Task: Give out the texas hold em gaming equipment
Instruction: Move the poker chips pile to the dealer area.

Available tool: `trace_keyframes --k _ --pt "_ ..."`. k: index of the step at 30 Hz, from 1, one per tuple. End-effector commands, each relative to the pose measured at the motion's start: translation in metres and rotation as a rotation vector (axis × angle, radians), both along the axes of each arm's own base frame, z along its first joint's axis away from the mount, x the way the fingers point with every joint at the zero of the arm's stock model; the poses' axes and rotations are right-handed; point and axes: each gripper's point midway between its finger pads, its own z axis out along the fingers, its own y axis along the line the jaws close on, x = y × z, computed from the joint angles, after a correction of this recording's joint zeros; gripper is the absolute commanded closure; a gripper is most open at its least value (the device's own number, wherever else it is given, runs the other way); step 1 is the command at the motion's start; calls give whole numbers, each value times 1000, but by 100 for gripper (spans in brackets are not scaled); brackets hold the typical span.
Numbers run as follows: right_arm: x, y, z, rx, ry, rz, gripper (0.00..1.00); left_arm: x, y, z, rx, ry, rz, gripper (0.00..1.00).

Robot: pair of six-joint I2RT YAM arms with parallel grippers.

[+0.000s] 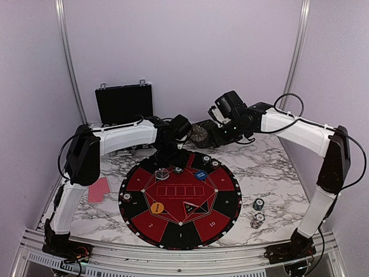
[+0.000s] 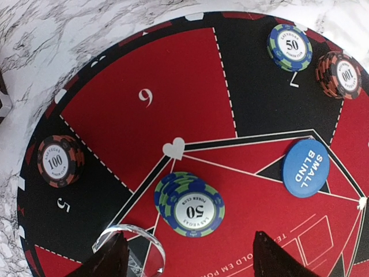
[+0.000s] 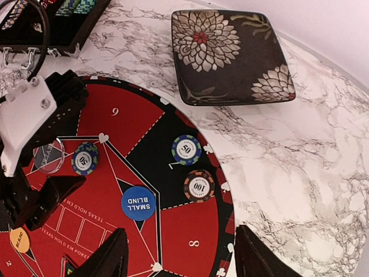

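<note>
the left gripper point(image 2: 190, 247) is held spread low over the round mat point(image 2: 173, 86), and nothing is pinched between its dark fingers. just beside its left finger a clear disc point(image 2: 131, 249), glassy and thick-rimmed, is seen lying flat; whether it is touched cannot be told. just ahead of the fingertips a short, slightly skewed stack of blue-and-green chips point(image 2: 190, 206), stripe-edged and marked 50, is set on a red panel. further ahead and to the right a smooth blue disc point(image 2: 305, 168) lettered small blind is laid. off to the left, black-and-orange chips point(image 2: 59, 160) marked 100 are stacked on black wedge 5. farthest to the right, by wedge 7, a second 50 pile point(image 2: 290, 47) and a second 100 pile point(image 2: 340, 74) are placed near the mat's edge.

the right gripper point(image 3: 181, 231) is also spread, with nothing held, above the mat's red wedge 8. well ahead of it, off the mat, a square dark plate point(image 3: 230, 55), glossy and painted with large pale flowers, is set on the white marbled table point(image 3: 300, 173). far ahead to its left the black case point(image 3: 86, 26) is seen open, with racked chips point(image 3: 75, 6) lined up in rows inside.

from above, red-backed cards point(image 1: 98, 189) are seen fanned on the marble well to the left of the left gripper, and an orange disc point(image 1: 157, 208) lies on the mat's near half.
</note>
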Motion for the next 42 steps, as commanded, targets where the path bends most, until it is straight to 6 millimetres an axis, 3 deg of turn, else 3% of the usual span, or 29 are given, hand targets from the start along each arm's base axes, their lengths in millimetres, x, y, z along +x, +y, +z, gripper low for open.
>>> trace_keyframes --k 1,10,23,42 --pt "3 -17 26 45 -67 -63 39 -2 3 -12 63 28 -14 26" --pt "-4 -46 53 109 -133 -126 39 0 -3 -33 82 53 -27 29" --pt "-10 -53 46 97 -123 -139 39 2 -2 -54 102 75 -19 34" --pt "-12 -56 41 87 -114 -147 39 2 13 -66 132 99 2 56"
